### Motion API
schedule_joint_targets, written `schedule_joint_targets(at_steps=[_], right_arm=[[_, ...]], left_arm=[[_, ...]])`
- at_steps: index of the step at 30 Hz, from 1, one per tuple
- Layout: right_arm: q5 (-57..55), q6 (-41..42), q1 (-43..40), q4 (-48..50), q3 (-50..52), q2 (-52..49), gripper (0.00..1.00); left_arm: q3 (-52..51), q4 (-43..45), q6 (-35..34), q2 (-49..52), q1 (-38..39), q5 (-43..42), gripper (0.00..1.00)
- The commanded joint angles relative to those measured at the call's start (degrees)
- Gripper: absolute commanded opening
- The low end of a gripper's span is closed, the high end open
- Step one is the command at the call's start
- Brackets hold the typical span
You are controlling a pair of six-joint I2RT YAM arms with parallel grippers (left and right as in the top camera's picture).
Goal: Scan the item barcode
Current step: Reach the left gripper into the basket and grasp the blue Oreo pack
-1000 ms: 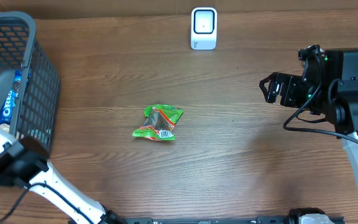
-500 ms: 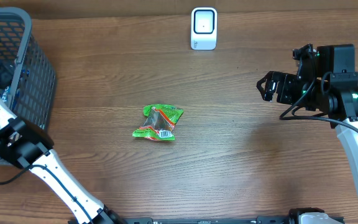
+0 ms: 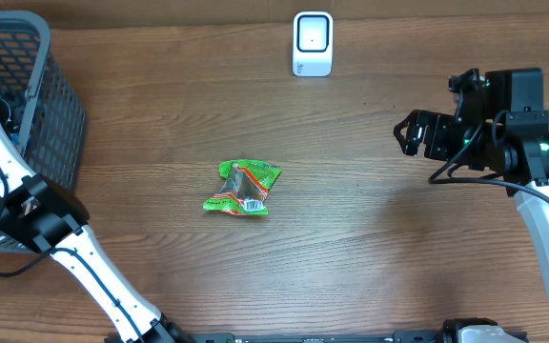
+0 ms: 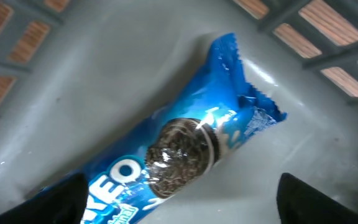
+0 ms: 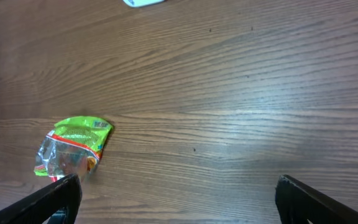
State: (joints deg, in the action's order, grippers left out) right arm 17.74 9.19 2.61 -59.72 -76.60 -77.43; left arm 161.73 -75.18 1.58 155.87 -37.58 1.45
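While the left arm (image 3: 38, 217) is reaching over the rim of the grey wire basket (image 3: 63, 124) at the left edge of the wooden table (image 3: 370, 248), its wrist camera is looking down at a blue Oreo packet (image 4: 185, 155). The packet is lying slantwise on the basket's pale floor, with its crimped end pointing up and to the right. The left gripper (image 4: 180, 196) is hanging over the packet's lower half with its jaws standing wide apart. Only the dark fingertips (image 4: 64, 202) are showing at the bottom corners of that view. They do not seem to be pressing on the wrapper, though the lower part of the packet is running out of frame, so contact cannot be ruled out.

Near the middle of the table a green snack packet (image 3: 244, 188) is lying flat, well apart from both arms. A small white barcode patch is facing up at its near edge. The white scanner (image 3: 313, 43) is standing at the far edge of the table, beyond the green packet.

On the right side, the right gripper (image 3: 410, 133) is hovering above bare wood with its jaws spread wide and nothing between them. Its wrist camera is taking in the green packet at the lower left of its view.
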Motion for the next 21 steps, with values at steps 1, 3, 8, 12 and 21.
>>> schedule_joint_targets(at_steps=[1,3,8,12,21], right_arm=[[-0.09,-0.20,-0.33,0.07,-1.36,0.11,1.00],[-0.09,-0.20,-0.33,0.09,-1.36,0.11,1.00],[-0.09,-0.02,-0.33,0.09,-1.36,0.11,1.00],[-0.09,-0.02,-0.33,0.07,-1.36,0.11,1.00],[-0.11,-0.07,-0.33,0.24,-1.36,0.11,1.00]], left_arm=[[-3.32,1.95,0.15,7.15,0.44,1.31,0.91],[-3.78,1.81,0.22,7.15,0.44,-0.74,0.91],[0.20,-4.28,4.85,4.55,0.50,-12.50,0.84],[7.37,-9.20,4.11,-0.83,0.50,-16.48,0.91],[15.39,-17.44,2.47,-29.49,0.57,-16.35,1.00]])
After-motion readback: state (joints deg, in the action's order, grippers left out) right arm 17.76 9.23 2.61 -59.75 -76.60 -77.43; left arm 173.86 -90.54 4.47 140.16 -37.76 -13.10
